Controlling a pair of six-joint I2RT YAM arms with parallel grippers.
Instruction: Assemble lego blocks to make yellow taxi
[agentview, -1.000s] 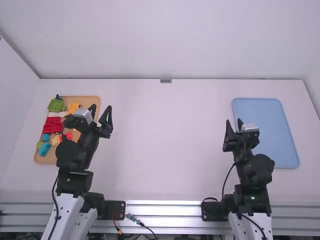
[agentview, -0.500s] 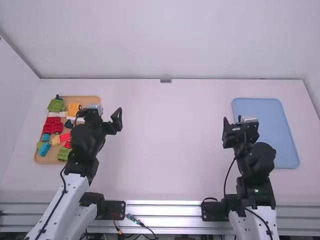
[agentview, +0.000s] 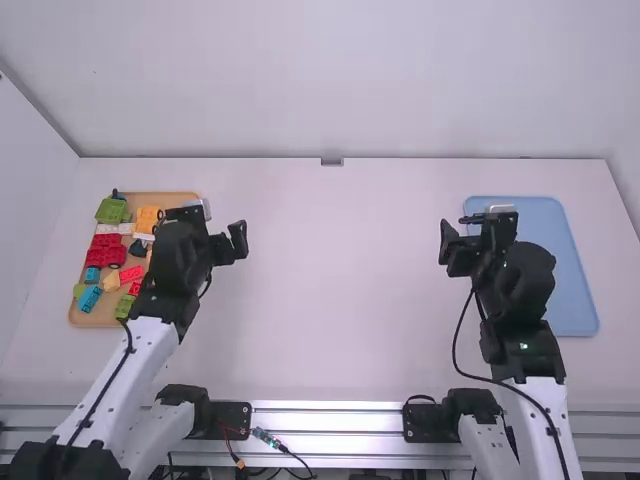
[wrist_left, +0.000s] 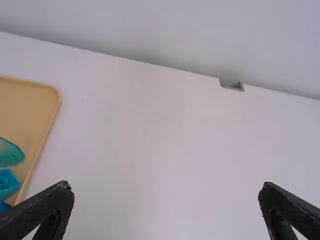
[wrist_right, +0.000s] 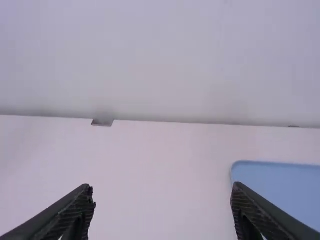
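No taxi stands built; the assembly looks to be at its very start. The blocks sit in the tan tray: the yellow block in its far right part, the green block at its far left corner, the red block left of its middle, the blue block nearer its front left. The left gripper hangs just beside the tan tray, fingers spread wide with nothing between them. The right gripper, well apart to its right, is also spread and empty, near the blue tray. Picking parts, joining them and probably setting down the finished taxi all remain.
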